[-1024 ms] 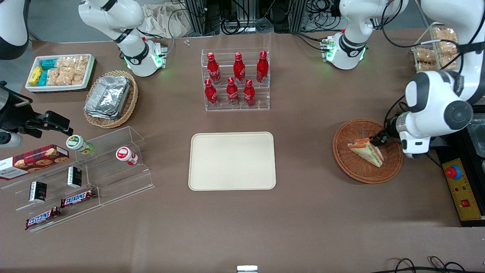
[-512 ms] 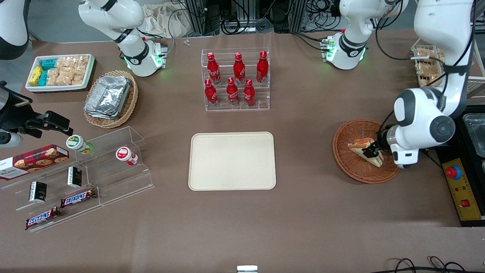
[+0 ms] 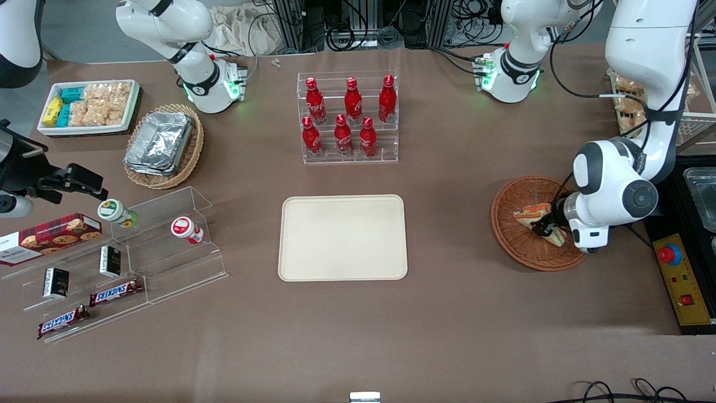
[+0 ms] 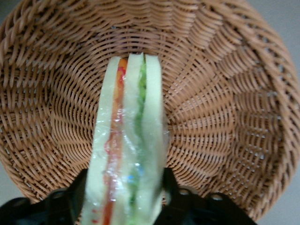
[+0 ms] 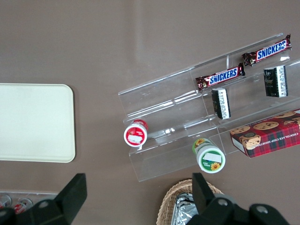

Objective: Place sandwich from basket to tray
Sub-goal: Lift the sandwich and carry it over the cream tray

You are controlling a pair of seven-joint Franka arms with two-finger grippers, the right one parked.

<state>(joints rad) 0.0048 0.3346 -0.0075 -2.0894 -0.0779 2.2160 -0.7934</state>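
Observation:
The sandwich [image 3: 528,214] stands on edge in the reddish-brown basket [image 3: 517,246] toward the working arm's end of the table. My left gripper [image 3: 545,228] is down in the basket, shut on the sandwich, which still rests in the basket. In the left wrist view the sandwich [image 4: 129,140] runs between the two black fingers [image 4: 169,187], which press on its bread sides, with the basket's weave [image 4: 225,117] all round it. The cream tray [image 3: 342,238] lies flat in the middle of the table and holds nothing; it also shows in the right wrist view [image 5: 33,122].
A clear rack of red bottles [image 3: 348,120] stands farther from the front camera than the tray. A yellow control box with a red button [image 3: 679,280] sits beside the basket at the table's edge. A clear stepped shelf with snacks [image 3: 120,263] lies toward the parked arm's end.
My left arm has stayed over the basket and the gripper has come down around the sandwich's wide end. The sandwich and basket have stayed in place.

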